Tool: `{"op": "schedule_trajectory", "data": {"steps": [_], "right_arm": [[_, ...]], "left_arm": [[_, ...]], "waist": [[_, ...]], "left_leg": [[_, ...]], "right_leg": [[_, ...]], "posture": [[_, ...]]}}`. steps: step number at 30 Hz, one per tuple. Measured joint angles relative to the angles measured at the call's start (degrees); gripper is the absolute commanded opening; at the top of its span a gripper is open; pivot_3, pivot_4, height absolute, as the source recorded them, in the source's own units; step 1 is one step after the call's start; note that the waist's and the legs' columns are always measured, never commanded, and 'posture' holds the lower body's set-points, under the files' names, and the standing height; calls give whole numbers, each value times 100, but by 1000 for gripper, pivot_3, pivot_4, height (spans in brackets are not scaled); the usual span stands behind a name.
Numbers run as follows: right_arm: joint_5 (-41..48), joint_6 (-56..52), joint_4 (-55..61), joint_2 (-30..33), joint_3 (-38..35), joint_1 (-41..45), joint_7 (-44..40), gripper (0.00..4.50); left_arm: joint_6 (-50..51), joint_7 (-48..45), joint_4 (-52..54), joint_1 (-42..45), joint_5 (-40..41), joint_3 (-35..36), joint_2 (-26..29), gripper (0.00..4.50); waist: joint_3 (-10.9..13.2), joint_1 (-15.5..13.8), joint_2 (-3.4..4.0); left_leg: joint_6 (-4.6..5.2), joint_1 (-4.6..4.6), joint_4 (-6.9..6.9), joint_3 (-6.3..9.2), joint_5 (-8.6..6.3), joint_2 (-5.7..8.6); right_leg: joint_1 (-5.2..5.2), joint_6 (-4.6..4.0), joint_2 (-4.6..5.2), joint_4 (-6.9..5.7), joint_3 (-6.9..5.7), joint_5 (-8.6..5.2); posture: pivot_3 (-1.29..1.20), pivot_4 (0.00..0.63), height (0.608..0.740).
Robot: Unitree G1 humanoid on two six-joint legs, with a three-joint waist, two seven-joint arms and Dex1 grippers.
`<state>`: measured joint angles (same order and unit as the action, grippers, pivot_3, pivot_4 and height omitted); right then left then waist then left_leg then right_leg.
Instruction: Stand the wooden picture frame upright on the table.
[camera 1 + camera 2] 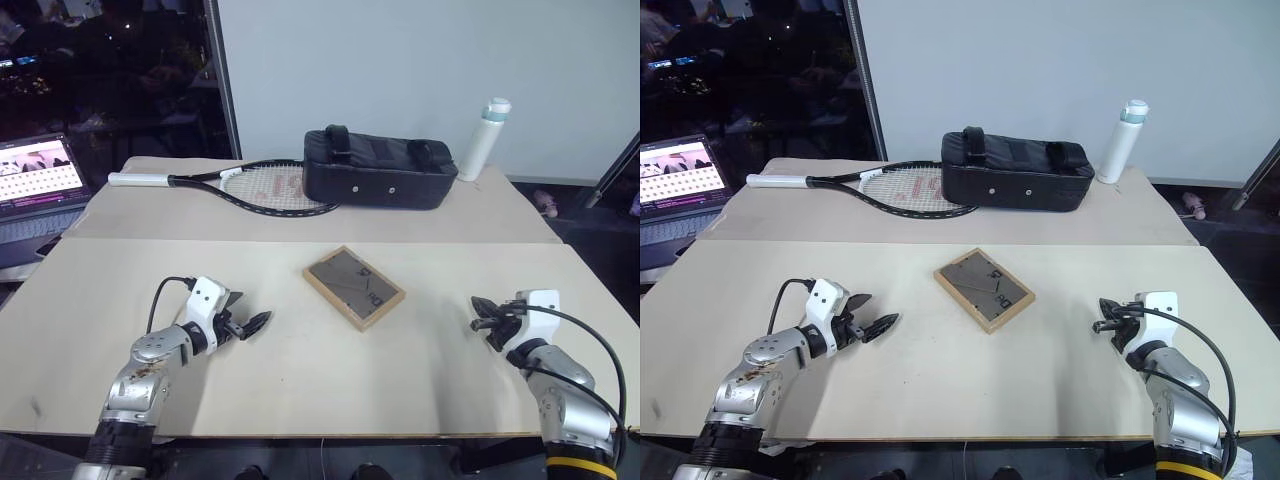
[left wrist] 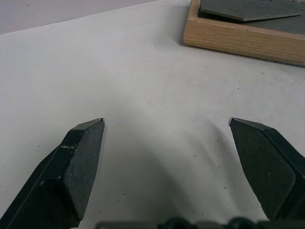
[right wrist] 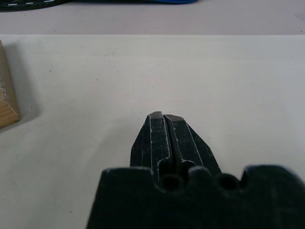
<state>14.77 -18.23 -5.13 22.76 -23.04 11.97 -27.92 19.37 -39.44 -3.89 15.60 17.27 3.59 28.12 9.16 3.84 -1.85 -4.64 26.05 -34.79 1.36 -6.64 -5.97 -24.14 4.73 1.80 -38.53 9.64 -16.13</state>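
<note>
The wooden picture frame [image 1: 354, 288] lies flat in the middle of the beige table [image 1: 320, 390], with its dark back panel facing up. My left gripper [image 1: 247, 312] hovers low over the table to the frame's left, open and empty, pointing toward the frame. In the left wrist view the frame's light-wood edge [image 2: 240, 38] sits a little beyond the spread fingertips [image 2: 88, 133]. My right gripper [image 1: 480, 313] is to the frame's right, shut on nothing, well apart from it. The right wrist view shows the closed right gripper [image 3: 163, 117] and one corner of the frame [image 3: 6, 107] off to the side.
On the far table stand a black bag [image 1: 378, 170], a tennis racket [image 1: 265, 188] and a white bottle [image 1: 483, 138]. An open laptop [image 1: 35, 180] sits at the far left. A seam runs between the two tabletops behind the frame.
</note>
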Motion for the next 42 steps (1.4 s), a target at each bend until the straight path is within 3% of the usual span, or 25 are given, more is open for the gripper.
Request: {"op": "schedule_trajectory", "data": {"steps": [2,5,10,16,20,25,29,32,37,42], "right_arm": [[-4,6,0,11,17,2,-6,47],[-265,10,-186,306,459,399,-21,0],[-1026,228,-1950,587,1647,2437,-386,0],[-1626,1389,-4349,207,2576,3588,-938,0],[-1647,1886,-4643,116,2949,3792,-2152,0],[-1341,1617,-3476,140,3118,3141,-3157,0],[-1197,858,-1729,276,3269,2232,-3374,0],[-1118,420,-1177,394,3299,1989,-3413,0],[-827,-217,-122,808,3263,1797,-3568,0],[-788,237,25,1072,3246,1762,-3580,0]], "left_arm": [[72,-5,20,3,38,4,0,4500],[1009,239,310,185,295,44,-47,3737],[2538,1068,729,988,309,-175,-553,2057],[3088,1201,858,1167,153,-1001,-810,29],[3017,1283,688,1343,-147,-1378,-1050,29],[2953,1232,635,1344,-196,-1394,-992,29],[3037,976,907,1027,-79,-1247,-578,29],[3119,830,1071,816,57,-1106,-309,29],[2839,235,867,696,69,-1008,894,29],[2711,111,179,897,64,-674,1281,29]], "waist": [[0,1,0],[5,36,6],[12,44,12],[15,5,15],[14,-16,16],[12,-24,20],[7,34,28],[7,64,28],[5,207,30],[6,300,29]], "left_leg": [[0,0,0,0,0,0],[0,2,-10,0,0,0],[13,-14,-4,5,13,3],[5,8,22,7,7,8],[4,-3,12,17,6,9],[3,-13,6,27,6,8],[-4,-47,21,27,1,7],[-11,-84,21,27,-4,4],[-12,-115,22,27,-5,2],[-13,-142,37,26,-6,4]], "right_leg": [[0,0,0,0,0,0],[-3,3,0,-1,0,5],[14,8,-3,1,0,14],[1,-32,1,19,-2,28],[29,-13,1,29,-17,18],[44,8,1,27,-25,6],[65,1,0,27,-23,0],[94,-8,-2,25,-24,-14],[107,-44,-2,21,-21,-31],[113,-63,-2,19,-19,-39]], "posture": [[0,150,696],[0,150,696],[0,150,696],[0,150,696],[0,150,696],[0,150,696],[0,150,696],[0,150,696],[0,150,696],[0,150,696]]}}
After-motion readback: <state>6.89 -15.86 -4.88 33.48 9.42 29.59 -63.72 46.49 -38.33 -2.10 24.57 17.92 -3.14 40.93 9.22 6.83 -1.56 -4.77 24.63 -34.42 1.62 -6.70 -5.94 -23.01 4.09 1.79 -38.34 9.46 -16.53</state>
